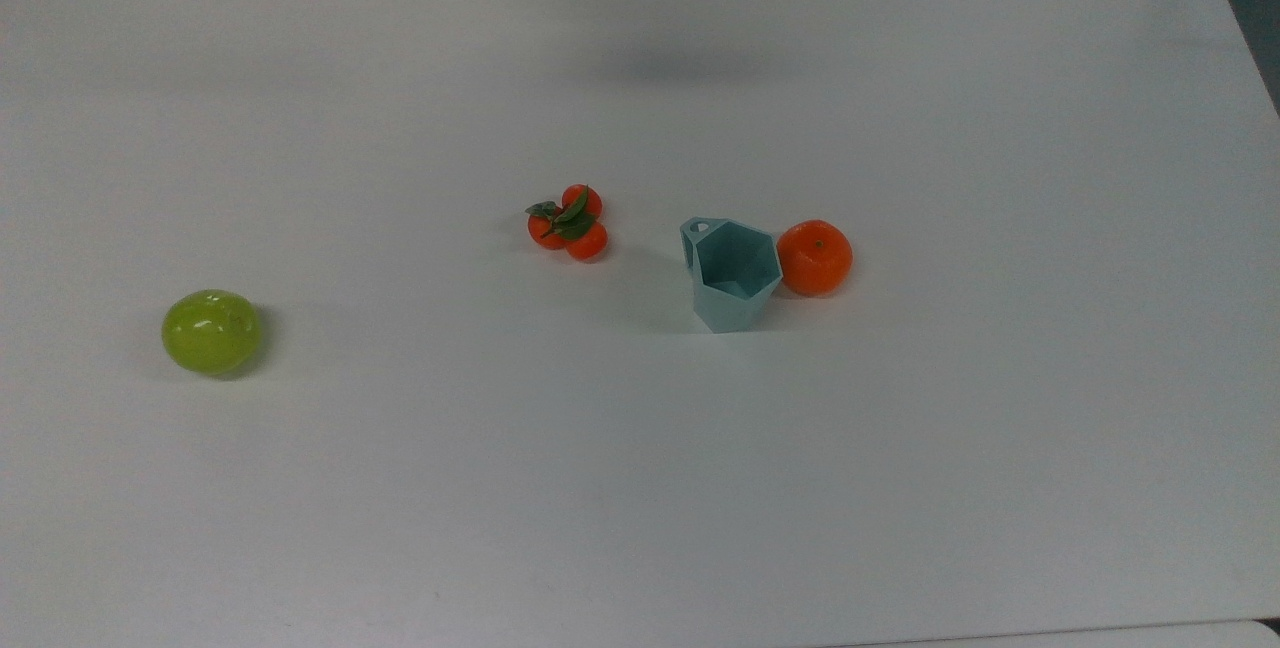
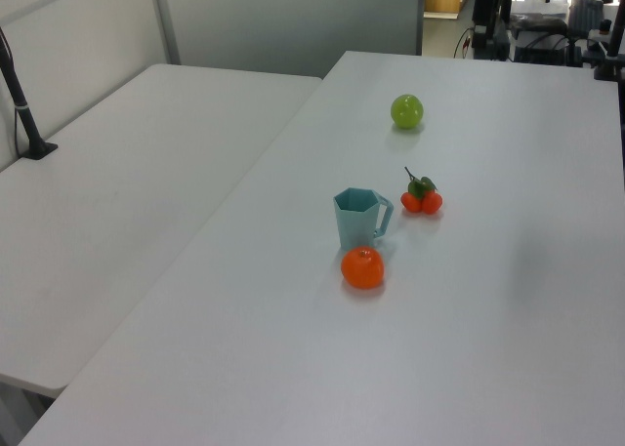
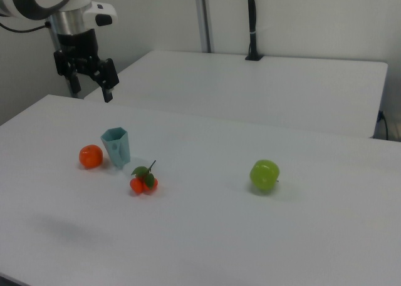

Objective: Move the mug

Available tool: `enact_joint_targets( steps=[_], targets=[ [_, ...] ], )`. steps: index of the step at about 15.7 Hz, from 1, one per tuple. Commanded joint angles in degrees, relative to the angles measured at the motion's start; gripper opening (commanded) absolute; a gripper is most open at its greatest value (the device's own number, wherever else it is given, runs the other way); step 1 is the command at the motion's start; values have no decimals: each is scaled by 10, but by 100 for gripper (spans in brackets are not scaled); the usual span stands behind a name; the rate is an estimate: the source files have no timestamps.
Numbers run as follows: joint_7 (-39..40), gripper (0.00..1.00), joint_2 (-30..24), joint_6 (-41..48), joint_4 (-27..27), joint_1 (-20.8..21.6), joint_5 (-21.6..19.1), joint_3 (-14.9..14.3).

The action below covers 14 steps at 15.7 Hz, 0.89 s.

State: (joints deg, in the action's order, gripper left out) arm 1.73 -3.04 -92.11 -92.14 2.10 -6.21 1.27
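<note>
White table (image 1: 640, 488), gripper (image 3: 91, 86) raised well above it with jaws spread and holding nothing, pale teal mug (image 1: 735, 276) upright near the middle, mouth up, handle toward the top view's upper left, orange (image 1: 815, 257) just beside it, green apple (image 1: 212, 331) well apart, small cherry tomato cluster (image 1: 570, 223) nearby.

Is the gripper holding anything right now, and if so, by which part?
Nothing is held. The gripper hangs open and empty above the table, while the mug stands on it untouched beside the orange.
</note>
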Motion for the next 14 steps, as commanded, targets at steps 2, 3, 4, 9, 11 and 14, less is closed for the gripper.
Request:
enact_joint_targets(
  steps=[2, 3, 4, 9, 11, 14],
  targets=[
    [6, 100, -1, -18, -13, 17, 8, -6],
    [6, 100, -2, -17, -14, 17, 8, -6],
    [6, 100, -2, -17, -14, 17, 8, -7],
    [8, 100, -1, -17, -14, 18, 8, -6],
    [6, 100, -2, -15, -14, 18, 8, -6],
    [5, 100, -7, -9, -13, 18, 7, -6]
  ],
)
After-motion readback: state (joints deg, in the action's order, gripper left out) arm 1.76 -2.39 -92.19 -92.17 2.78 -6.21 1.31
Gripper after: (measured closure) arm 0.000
